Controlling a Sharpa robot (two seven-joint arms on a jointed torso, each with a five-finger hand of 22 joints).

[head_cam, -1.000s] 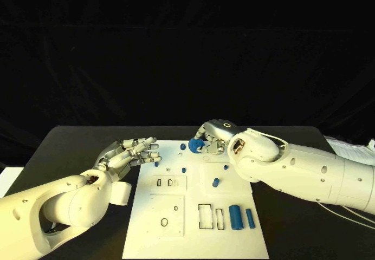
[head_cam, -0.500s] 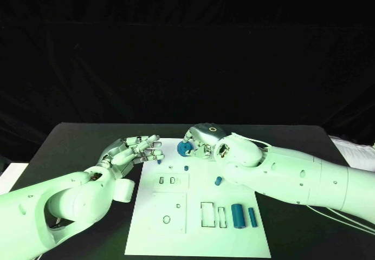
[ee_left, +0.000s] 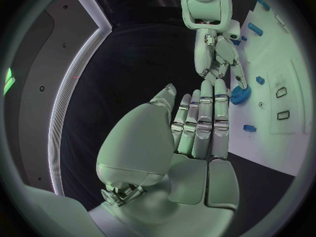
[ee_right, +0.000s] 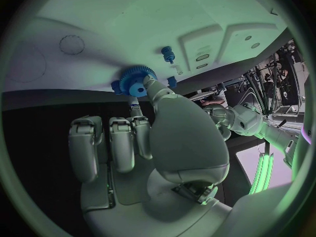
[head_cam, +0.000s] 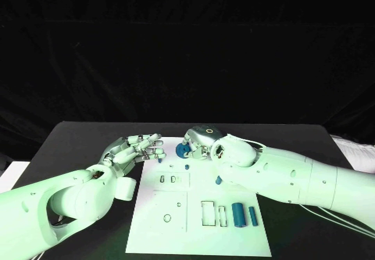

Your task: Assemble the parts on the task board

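The white task board (head_cam: 195, 227) lies in the middle of the table. My right hand (head_cam: 201, 142) is over its far edge and pinches a blue toothed gear (head_cam: 183, 150), which the right wrist view shows between thumb and a finger (ee_right: 135, 82), close to the board. My left hand (head_cam: 134, 150) hovers at the board's far left corner with fingers stretched out and nothing in them. The left wrist view has that hand (ee_left: 191, 137) facing the gear (ee_left: 240, 95). A small blue peg (head_cam: 159, 160) sits just beyond the left fingertips.
More blue parts are on the board: a small peg (head_cam: 187, 167), another (head_cam: 219, 180), and two upright-lying cylinders (head_cam: 237, 215) (head_cam: 251, 216) near the right edge. Rectangular and round sockets (head_cam: 206, 213) mark the board's middle. Black table (head_cam: 70, 146) surrounds it.
My right hand has carried the gear a little to the left along the board's far edge. The left hand has stayed where it was, fingers still spread.
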